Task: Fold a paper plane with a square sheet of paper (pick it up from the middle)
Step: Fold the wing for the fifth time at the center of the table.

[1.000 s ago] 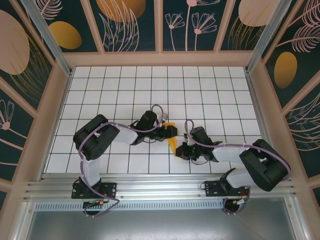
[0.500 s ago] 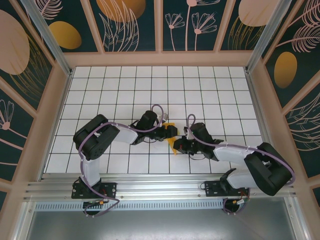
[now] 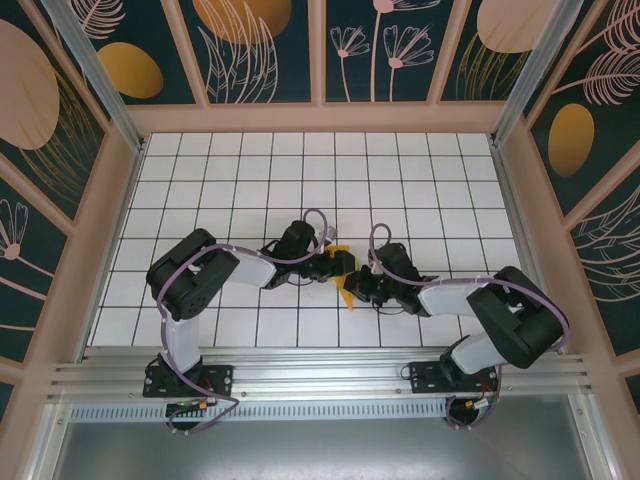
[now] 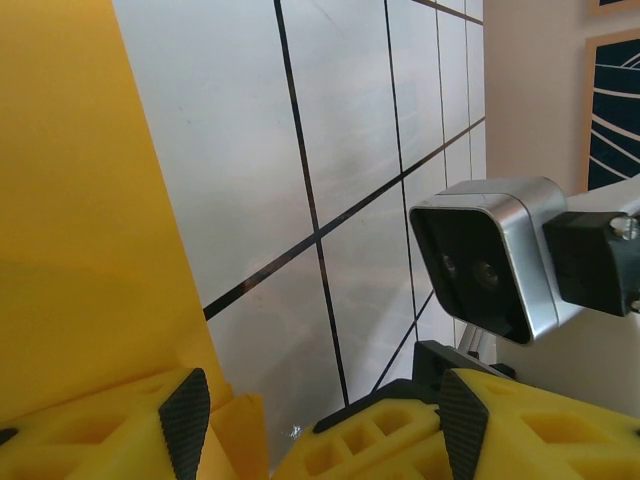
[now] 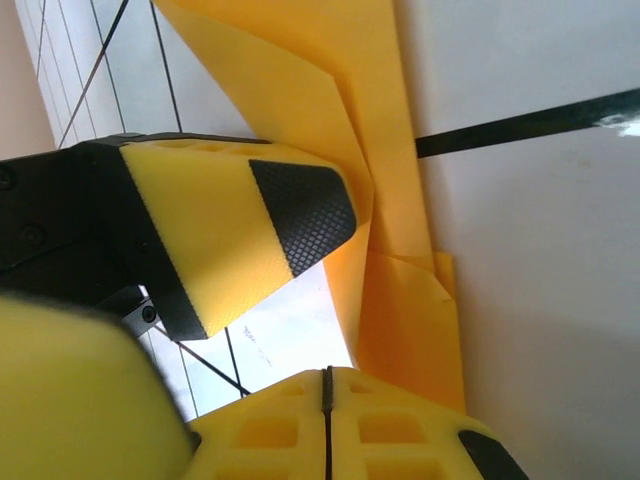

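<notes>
Just toward 6 o'clock of bench (image 3: 300, 170) centre: finding the paper sheet (image 5: 395, 150) lying partly folded, hemmed between both claws. Seeing the left claw (image 4: 320, 420) at its 11 o'clock side, jaws standing apart with bare bench between them, one pad leaning on the folded edge rather than clamping it. Seeing the right claw (image 5: 325, 385) at the 3 o'clock side, fingers closed tight together, nothing visibly caught in the seam, tips sitting right against the layered paper.

Flagging risks, as judgement only:
- smearing the crease off-line through any sideways drag of that leaning pad;
- springing the flap open on lifting either claw too soon;
- tearing or crumpling the thin edge through pressing with the closed tips at a slant;
- knocking claw against claw, both working very close over the same spot.

Noting the look of the sheet: plain orange-yellow, thin, matte. Showing at least two overlapping layers with a diagonal fold line and a small stepped corner near the closed tips. Appearing to narrow toward 6 o'clock from overhead. Not yet reading as a finished dart. Mostly hiding under the claws from above, so leaving the exact outline unjudged.
</notes>
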